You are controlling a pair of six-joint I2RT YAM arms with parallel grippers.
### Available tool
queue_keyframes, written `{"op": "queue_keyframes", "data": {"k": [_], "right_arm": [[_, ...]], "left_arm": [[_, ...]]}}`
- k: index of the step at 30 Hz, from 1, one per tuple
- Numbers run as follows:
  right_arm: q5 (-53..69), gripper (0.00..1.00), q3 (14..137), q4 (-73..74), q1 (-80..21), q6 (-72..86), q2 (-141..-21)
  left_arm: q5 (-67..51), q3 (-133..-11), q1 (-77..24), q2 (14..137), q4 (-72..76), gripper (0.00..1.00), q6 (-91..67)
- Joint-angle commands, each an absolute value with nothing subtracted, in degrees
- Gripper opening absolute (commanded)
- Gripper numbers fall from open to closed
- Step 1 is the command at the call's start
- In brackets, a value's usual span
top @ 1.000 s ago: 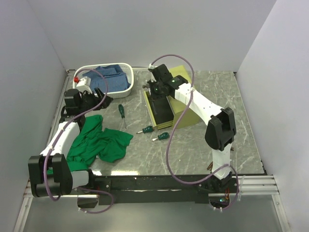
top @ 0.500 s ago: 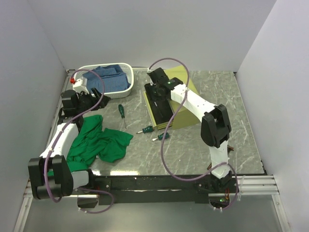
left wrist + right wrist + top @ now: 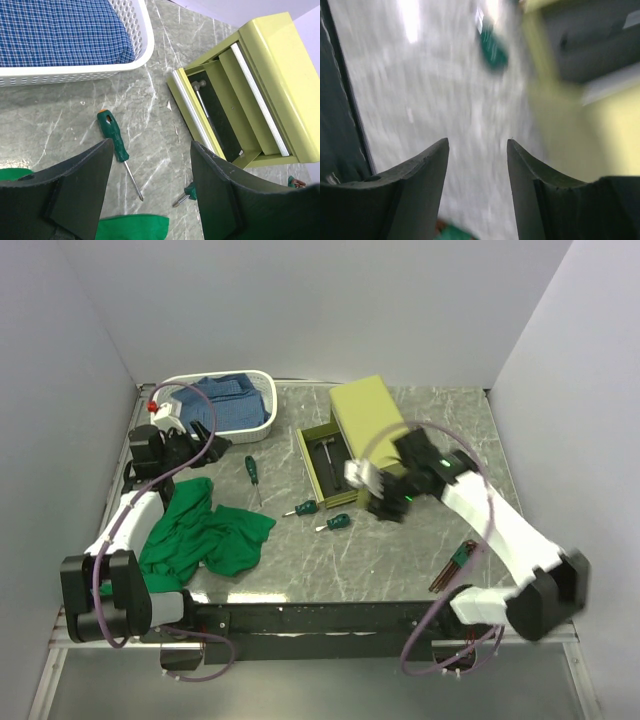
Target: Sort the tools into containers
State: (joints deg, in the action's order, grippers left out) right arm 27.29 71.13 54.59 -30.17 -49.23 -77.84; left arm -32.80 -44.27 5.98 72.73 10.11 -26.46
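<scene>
The olive-yellow tool chest [image 3: 366, 412] stands at the back centre with a drawer [image 3: 330, 462] pulled out toward the left. A black-handled hammer [image 3: 328, 450] lies in that drawer [image 3: 210, 115]. A long green screwdriver [image 3: 252, 470] and two stubby ones [image 3: 300, 509] [image 3: 338, 523] lie on the marble. The hex-key set [image 3: 455, 565] rests at the near right. My right gripper [image 3: 382, 506] hovers open and empty just right of the stubby screwdrivers. The right wrist view is blurred, with one green handle [image 3: 492, 50] ahead of that gripper [image 3: 477, 142]. My left gripper [image 3: 151, 145] is open above the long screwdriver [image 3: 112, 136].
A crumpled green cloth [image 3: 200, 535] covers the near left of the table. A white lattice basket [image 3: 262, 420] holding blue checked fabric [image 3: 60, 30] sits at the back left. Grey walls close in the table on three sides.
My right arm has swung away from over the open drawer to the near right, and its jaws have opened. The hammer now shows in the drawer. The left arm has not moved.
</scene>
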Motion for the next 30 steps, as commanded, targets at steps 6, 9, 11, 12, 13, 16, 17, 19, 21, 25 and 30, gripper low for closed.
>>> {"op": "queue_keyframes", "data": {"k": [6,9,11,12,13,16,17,19,21,25,30], "right_arm": [[21.11,0.6,44.07,63.65,-14.52,-92.27,-55.81],[18.29,0.61,41.14,62.75,-8.56,-96.14,-57.73],[16.36,0.61,41.31,62.49,-4.85,-97.38,-61.93],[15.74,0.61,42.27,63.53,-2.92,-98.51,-63.53],[14.95,0.61,42.88,64.24,2.06,-102.09,-65.02],[10.99,0.63,43.42,64.52,9.02,-109.76,-68.55],[9.33,0.65,42.72,63.64,10.71,-111.95,-68.73],[8.62,0.67,41.93,62.76,14.3,-117.58,-68.56],[8.7,1.0,41.75,63.1,16.08,-122.05,-68.64],[6.69,1.0,41.14,62.85,17.84,-126.46,-70.75],[8.17,1.0,35.86,54.33,18.72,-130.69,-71.19]], "left_arm": [[-34.28,-45.61,6.24,73.83,12.75,0.69,-25.75],[-34.45,-46.23,6.24,74.44,11.95,0.68,-25.49],[-34.54,-47.11,6.24,75.14,10.91,0.68,-24.7],[-34.63,-47.46,6.24,75.49,10.46,0.68,-24.44],[-34.45,-48.16,6.24,75.93,10.11,0.68,-23.74],[-34.01,-49.3,6.24,77.16,9.41,0.68,-22.77],[-33.75,-49.48,6.24,77.52,9.32,0.68,-22.68],[-33.58,-50.09,6.15,78.31,8.97,0.68,-22.24],[-33.4,-50.45,6.24,78.49,8.01,0.68,-21.8],[-32.87,-50.98,6.24,79.36,6.6,0.68,-20.22],[-32.7,-51.24,6.24,80.51,6.33,0.67,-20.21]]}}
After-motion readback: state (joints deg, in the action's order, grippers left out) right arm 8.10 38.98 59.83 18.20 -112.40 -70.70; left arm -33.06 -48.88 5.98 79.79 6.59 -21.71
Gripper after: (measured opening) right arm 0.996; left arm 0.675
